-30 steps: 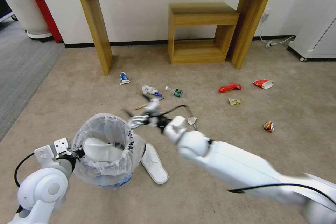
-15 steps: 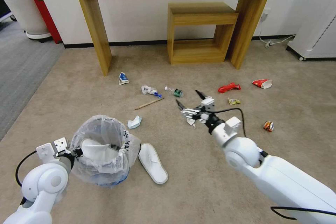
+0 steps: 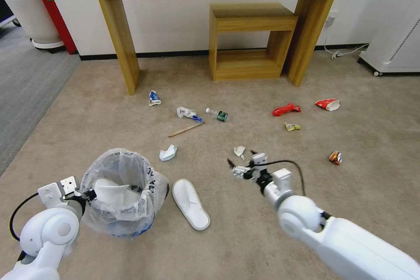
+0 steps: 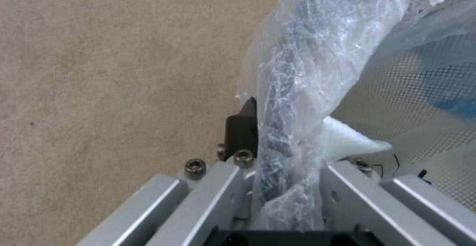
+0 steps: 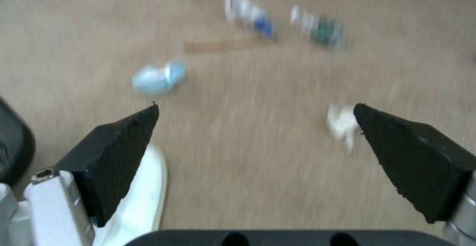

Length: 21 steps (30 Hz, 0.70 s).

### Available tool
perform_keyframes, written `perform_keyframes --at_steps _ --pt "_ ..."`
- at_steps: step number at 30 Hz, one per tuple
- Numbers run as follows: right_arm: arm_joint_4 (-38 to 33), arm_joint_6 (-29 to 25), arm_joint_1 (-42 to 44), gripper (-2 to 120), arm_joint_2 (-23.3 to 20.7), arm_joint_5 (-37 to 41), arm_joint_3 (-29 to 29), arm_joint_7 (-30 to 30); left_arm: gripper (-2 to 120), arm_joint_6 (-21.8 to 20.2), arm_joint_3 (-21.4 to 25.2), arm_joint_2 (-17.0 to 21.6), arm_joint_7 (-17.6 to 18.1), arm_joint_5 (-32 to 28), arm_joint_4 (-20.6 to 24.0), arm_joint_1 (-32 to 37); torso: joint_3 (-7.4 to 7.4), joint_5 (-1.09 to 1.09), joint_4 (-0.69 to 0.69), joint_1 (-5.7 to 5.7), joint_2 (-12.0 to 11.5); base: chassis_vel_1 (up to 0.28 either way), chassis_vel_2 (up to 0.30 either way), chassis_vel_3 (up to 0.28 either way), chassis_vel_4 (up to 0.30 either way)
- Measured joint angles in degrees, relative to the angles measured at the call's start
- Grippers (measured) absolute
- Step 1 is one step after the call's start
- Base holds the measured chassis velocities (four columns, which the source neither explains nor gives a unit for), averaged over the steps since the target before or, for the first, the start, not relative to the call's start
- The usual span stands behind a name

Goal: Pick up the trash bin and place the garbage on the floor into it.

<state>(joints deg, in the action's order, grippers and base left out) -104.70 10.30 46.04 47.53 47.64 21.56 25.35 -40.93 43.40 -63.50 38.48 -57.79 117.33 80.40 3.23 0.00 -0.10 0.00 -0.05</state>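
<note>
On the beige carpet I'm pinching the bagged trash bin rim with the left gripper while hovering the wide-open, empty right gripper near a crumpled paper scrap, likely the next grasp.

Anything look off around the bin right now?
A white slipper lies flat on the floor beside the trash bin, odd among small litter. The bin tilts slightly, its rim held by the left gripper. The right gripper hovers, jaws open and empty.
</note>
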Motion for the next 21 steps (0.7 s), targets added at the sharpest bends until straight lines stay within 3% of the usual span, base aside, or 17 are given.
perform_keyframes --at_steps 9,14,21 --pt "6.7 6.6 -6.5 100 6.6 6.4 11.3 7.3 1 0.0 -0.8 -0.3 -0.5 0.1 0.9 -0.1 0.01 -0.01 0.00 0.00 0.0 0.000 0.000 0.000 0.000" --pt "9.6 7.4 -9.5 100 8.8 8.1 15.2 7.8 1 0.1 -0.8 -0.6 -0.5 0.1 1.3 -0.1 0.01 0.00 -0.01 0.00 0.0 0.000 0.000 0.000 0.000" --pt "17.0 9.3 -15.5 100 15.7 12.2 23.0 8.8 1 0.1 -0.8 -1.7 -0.7 0.5 1.9 0.0 0.01 0.00 -0.01 0.00 0.0 0.000 0.000 0.000 0.000"
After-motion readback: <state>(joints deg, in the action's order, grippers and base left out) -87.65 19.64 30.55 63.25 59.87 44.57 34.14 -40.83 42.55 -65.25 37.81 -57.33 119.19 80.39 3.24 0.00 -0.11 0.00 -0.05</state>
